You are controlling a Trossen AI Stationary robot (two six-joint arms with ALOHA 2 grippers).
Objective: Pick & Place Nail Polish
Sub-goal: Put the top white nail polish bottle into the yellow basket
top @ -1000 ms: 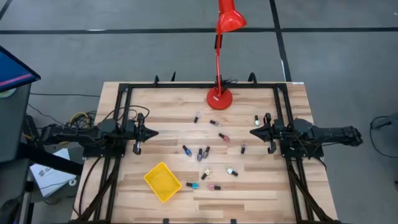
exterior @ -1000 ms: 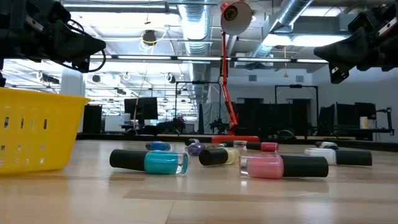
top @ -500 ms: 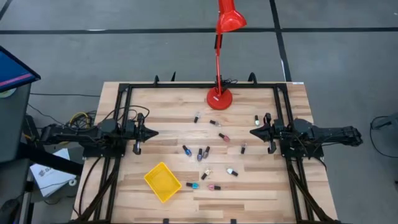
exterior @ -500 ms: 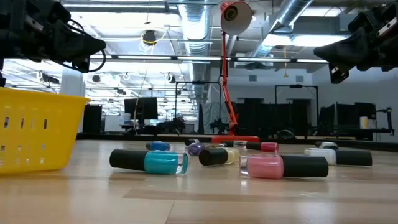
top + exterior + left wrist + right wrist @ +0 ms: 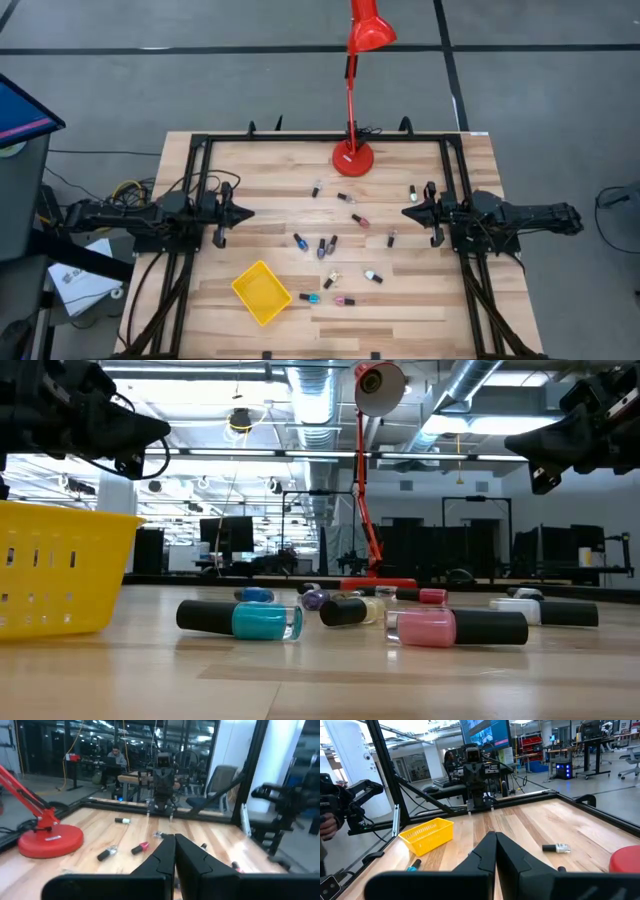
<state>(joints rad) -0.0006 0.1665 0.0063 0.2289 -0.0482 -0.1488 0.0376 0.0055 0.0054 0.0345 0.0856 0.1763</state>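
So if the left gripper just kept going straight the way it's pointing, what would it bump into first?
Probably nothing on the table: the left gripper hangs above the bottles, pointing level across at the right gripper, which looks first in line, though height is hard to judge.

Pale planked wood table (image 5: 400, 290), glossy red lamp (image 5: 353, 156), seemingly plastic slotted yellow tray (image 5: 261, 292).

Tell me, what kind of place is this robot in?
Probably a robotics lab or workshop. Two dark robot arms sit at a pale wooden table framed with black metal bars, under a red desk lamp. Beyond it lies a big hall with silver ceiling ducts, desks and screens.
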